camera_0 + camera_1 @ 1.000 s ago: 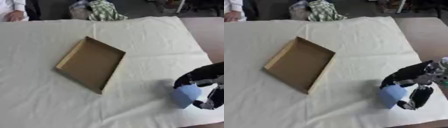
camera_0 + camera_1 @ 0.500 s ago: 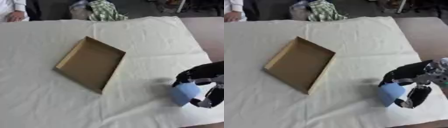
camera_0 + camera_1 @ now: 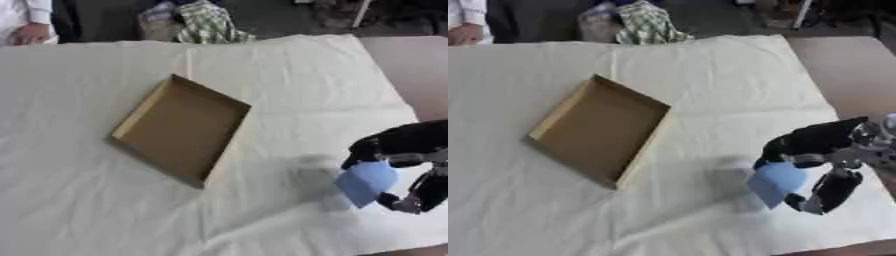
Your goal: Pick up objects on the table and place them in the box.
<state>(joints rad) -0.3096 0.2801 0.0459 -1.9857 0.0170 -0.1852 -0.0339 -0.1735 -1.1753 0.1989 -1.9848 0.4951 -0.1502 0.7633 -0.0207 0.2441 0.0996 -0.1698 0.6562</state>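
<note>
I have the right hand near the worktop's near right corner, fingers and thumb curled around a light blue object, which sits pinched between them. It looks thick and squarish; I can't make out more. I can't tell whether it is lifted off the white cloth or touching it, though a faint shadow lies on the cloth just to its left. The cardboard box lies open and turned askew near the middle of the worktop, well apart from the hand. My left hand shows in neither view.
</note>
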